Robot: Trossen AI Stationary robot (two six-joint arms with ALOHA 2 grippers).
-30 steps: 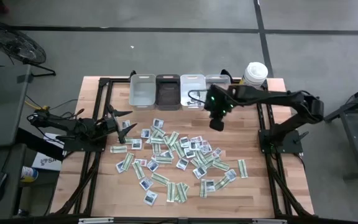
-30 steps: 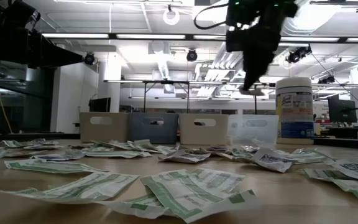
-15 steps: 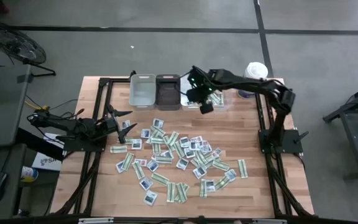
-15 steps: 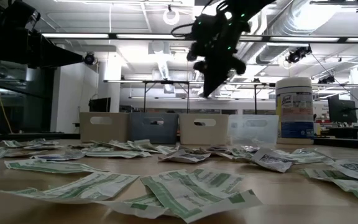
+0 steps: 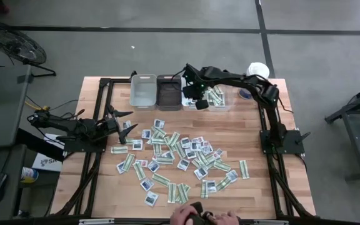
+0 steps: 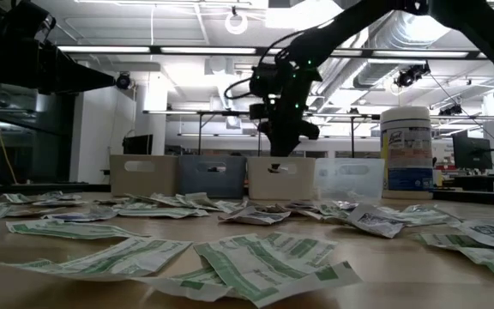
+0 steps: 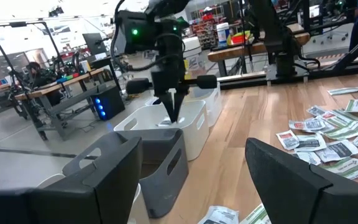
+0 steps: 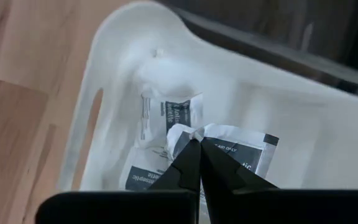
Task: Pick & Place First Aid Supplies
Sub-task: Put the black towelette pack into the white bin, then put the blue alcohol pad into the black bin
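A squarish white packet with dark-blue print is pinched at its corner between the fully closed fingertips of the right gripper, hanging just over the white bin, where similar packets already lie directly beneath the tips. This looks like the placing step, so the next move calls for parting the fingers to let the packet fall in. The left gripper waits wide open and empty at the table's left, with the loose supplies spread in front of the bins.

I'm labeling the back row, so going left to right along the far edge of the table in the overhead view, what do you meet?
Light grey bin → dark bin → white bin, with the right gripper shut above it → clear bin holding green-and-white packets → white canister.
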